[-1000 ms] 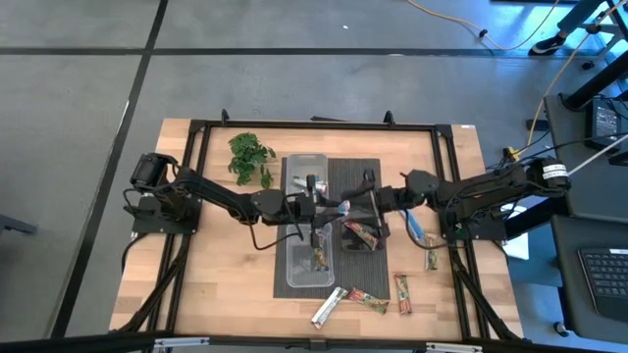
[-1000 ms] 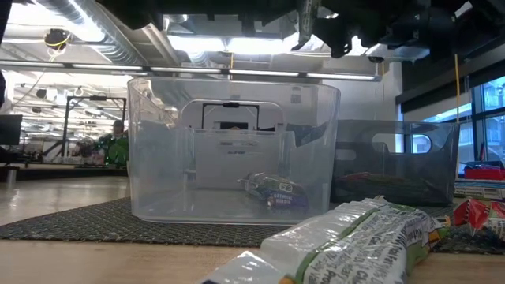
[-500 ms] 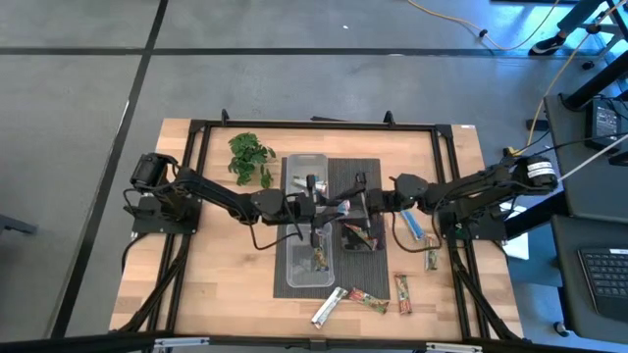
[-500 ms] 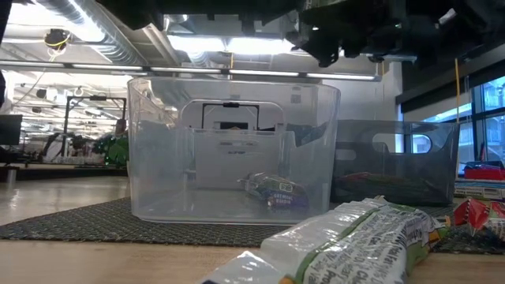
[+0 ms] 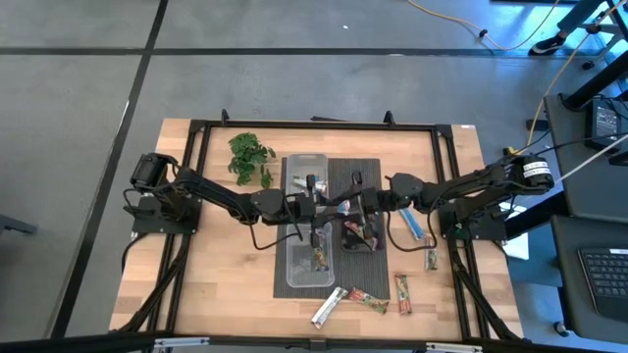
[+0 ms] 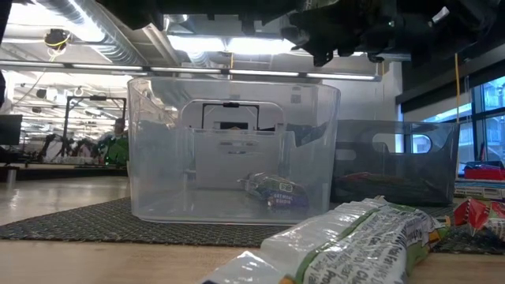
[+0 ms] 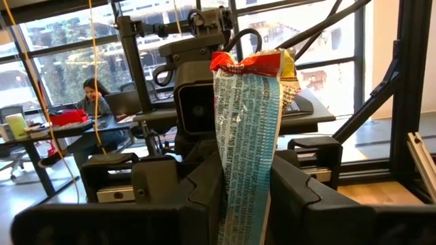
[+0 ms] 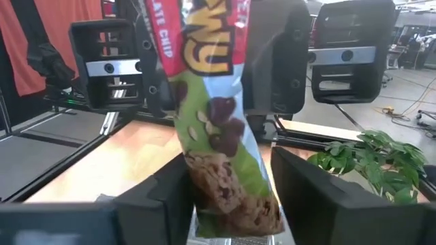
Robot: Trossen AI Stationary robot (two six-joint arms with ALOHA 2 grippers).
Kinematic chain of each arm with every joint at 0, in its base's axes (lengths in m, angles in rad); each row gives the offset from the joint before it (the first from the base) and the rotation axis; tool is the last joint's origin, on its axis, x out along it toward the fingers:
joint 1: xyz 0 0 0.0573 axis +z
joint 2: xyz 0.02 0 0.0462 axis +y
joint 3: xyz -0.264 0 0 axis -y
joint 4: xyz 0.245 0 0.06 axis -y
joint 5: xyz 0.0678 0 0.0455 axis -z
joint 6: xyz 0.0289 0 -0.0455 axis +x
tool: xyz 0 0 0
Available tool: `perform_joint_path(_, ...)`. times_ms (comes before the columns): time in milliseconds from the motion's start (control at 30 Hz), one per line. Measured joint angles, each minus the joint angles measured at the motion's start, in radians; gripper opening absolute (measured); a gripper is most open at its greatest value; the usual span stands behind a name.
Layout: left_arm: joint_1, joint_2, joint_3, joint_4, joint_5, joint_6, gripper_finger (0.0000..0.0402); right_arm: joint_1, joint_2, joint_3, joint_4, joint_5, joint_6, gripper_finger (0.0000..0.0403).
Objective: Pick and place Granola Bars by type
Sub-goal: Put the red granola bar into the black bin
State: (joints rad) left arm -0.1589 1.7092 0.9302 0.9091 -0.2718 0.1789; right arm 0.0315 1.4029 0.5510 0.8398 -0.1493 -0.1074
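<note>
A granola bar in a red and green wrapper [image 7: 248,122] [image 8: 211,122] hangs in the air above the tubs at the middle of the table. My left gripper [image 5: 332,208] [image 7: 245,204] is shut on one end of it. My right gripper [image 5: 355,204] [image 8: 231,197] faces it from the other side, its fingers on the bar's other end. Below stand a clear tub [image 5: 308,235] holding a bar [image 6: 272,191] and a darker tub [image 5: 359,235] holding red-green bars. My left gripper pinches the bar's near end [image 7: 240,211] between its two fingers, coming level from the table's left. The bar runs on along the fingers toward the other arm, lifted clear of the tubs. My right gripper comes level from the table's right. Its two fingers meet the bar's two long edges [image 8: 194,204] at the green end, the wrapper's face toward its camera. The bar is clear of everything below.
Loose bars lie on the wood at the right and near edge: a blue one [image 5: 416,224], a small one [image 5: 430,258], red-green ones [image 5: 403,292] [image 5: 366,298] and a silver one [image 5: 328,306]. A leafy sprig [image 5: 250,157] lies far left. A black mat [image 5: 368,169] lies under the tubs.
My right gripper has moved toward the table's left, up to the bar that my left gripper holds still in the air. Its fingers now stand around the bar's free end.
</note>
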Motion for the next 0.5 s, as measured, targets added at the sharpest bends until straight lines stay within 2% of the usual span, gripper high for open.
perform_joint_path(267,0.0,0.0,0.0,-0.01,-0.002,-0.001,0.0086,0.0,0.0,0.0,-0.005,-0.001,0.022,0.0134)
perform_joint_path(500,0.0,-0.001,0.0,-0.021,-0.015,-0.032,0.0095,0.0,0.0,0.0,-0.011,-0.001,0.024,0.0123)
